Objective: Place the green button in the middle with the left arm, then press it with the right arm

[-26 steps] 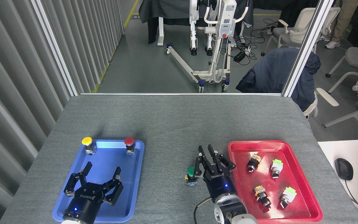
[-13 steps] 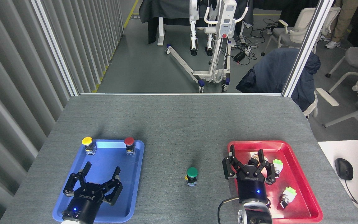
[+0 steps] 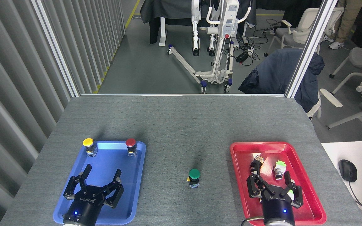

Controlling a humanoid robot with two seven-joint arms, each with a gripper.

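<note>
Fingers (image 3: 117, 175) of the left gripper (image 3: 93, 185) are spreading wide over the blue tray (image 3: 138, 188), gripping nothing. The right gripper (image 3: 273, 188) is hanging low over the near part of the red tray (image 3: 240, 150), its fingers also spread and empty. Half a second ago it was sitting farther up and more to the left on that tray — and a second ago it was right beside the green button (image 3: 194, 177). The green button is standing upright on the grey table covering (image 3: 181, 125) between both trays, alone. Yellow button (image 3: 88, 146) and red button (image 3: 131, 147) are standing at the far edge of the blue tray; small switches (image 3: 279, 169) are lying in the red one — some behind the right gripper.
</note>
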